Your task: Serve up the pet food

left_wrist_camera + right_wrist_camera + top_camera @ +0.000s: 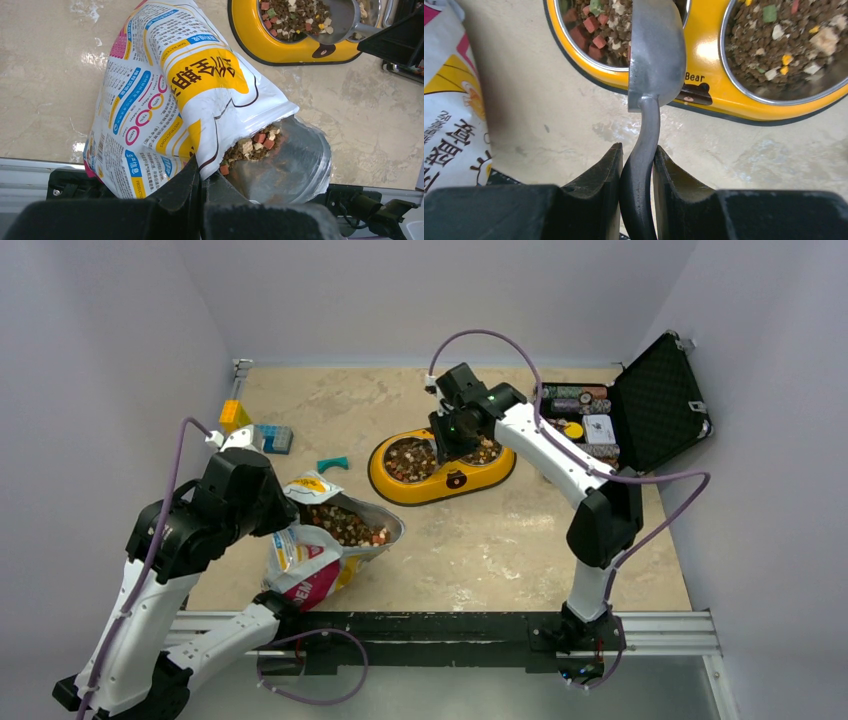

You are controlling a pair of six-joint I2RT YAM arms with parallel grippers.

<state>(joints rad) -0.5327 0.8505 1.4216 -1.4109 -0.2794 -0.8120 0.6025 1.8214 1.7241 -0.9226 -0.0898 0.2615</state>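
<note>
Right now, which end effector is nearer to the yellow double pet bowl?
Right. The right end effector holds the metal scoop over the yellow bowl; the left end effector is well apart, clamped on the food bag's rim toward the near left.

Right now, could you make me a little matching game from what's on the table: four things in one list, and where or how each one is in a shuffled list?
1. metal scoop
2. pet food bag
3. yellow double bowl
4. black case

A. lid open, far right
B. edge pinched in the left gripper
C. handle clamped in the right gripper
D. kibble in both dishes

Pairs: 1-C, 2-B, 3-D, 4-A
</note>
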